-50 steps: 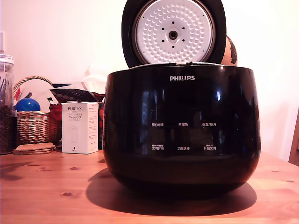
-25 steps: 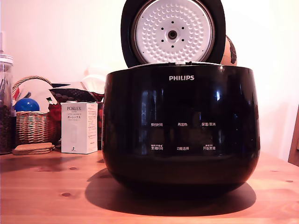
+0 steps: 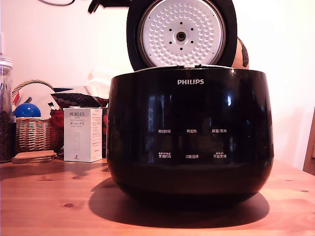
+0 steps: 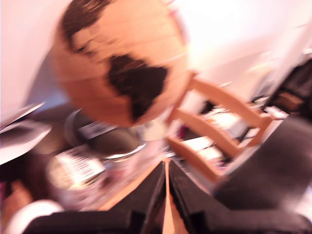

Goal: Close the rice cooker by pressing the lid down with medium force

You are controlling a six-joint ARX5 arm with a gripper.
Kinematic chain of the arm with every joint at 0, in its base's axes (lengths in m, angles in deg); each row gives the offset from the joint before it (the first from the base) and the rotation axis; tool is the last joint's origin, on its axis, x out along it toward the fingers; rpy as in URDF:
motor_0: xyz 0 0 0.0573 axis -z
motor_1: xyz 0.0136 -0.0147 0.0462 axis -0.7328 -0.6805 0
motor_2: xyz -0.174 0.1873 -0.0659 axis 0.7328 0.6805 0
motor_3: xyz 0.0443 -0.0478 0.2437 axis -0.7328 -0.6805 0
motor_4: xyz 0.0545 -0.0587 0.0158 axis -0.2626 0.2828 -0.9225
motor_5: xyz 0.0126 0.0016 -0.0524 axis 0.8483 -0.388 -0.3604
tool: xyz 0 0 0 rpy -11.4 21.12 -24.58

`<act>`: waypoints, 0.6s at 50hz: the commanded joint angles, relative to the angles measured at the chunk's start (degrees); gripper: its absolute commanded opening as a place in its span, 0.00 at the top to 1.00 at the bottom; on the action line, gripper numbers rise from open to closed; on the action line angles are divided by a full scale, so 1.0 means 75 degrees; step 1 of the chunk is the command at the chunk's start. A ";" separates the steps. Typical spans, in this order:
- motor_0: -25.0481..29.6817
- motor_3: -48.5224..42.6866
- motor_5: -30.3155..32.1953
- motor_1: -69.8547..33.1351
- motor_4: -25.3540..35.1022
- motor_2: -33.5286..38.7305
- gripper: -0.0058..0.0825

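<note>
Glossy black rice cooker (image 3: 189,137) is seen filling the middle of the exterior view, set on a knotty pine table (image 3: 49,196). White "PHILIPS" lettering is carried on its front, with two rows of small white labels below. The lid (image 3: 181,33) is stood open, upright behind the pot's rear rim, its white dimpled underside turned toward the camera; small holes are ringed round a dark centre hub. An orange-and-dark globe (image 3: 241,53) is partly shown behind the lid's edge at the exterior view's right. At the exterior view's left, a white PORLEX box (image 3: 82,134) is stood just beside the cooker; further left a wicker basket (image 3: 33,132) holding a blue ball (image 3: 27,110) is noted, cork coasters (image 3: 34,156) in front of it, and a glass jar (image 3: 5,108) at the frame's edge. A dark arm part (image 3: 106,5) and a cable are glimpsed along the top edge, left of the lid; contact with the lid cannot be told.

Wrist view, heavily blurred by motion: the gripper (image 4: 166,195) is shown with its two black fingers (image 4: 146,195) drawn close, only a thin slit kept between them, nothing held. Beyond the fingertips the globe (image 4: 122,63) is seen large, a wooden chair (image 4: 219,126) beside it, and labelled jars (image 4: 97,156) beneath. Neither cooker nor lid can be made out in this view.
</note>
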 commanded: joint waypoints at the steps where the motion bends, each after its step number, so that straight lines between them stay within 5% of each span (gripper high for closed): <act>1: 0.0125 -0.0073 -0.0047 -0.0108 0.0172 0.0029 0.96; 22: 0.0493 -0.1186 0.0050 -0.0102 0.0659 0.0023 0.96; 30: 0.0653 -0.2200 0.0670 -0.0079 0.0676 0.0023 0.96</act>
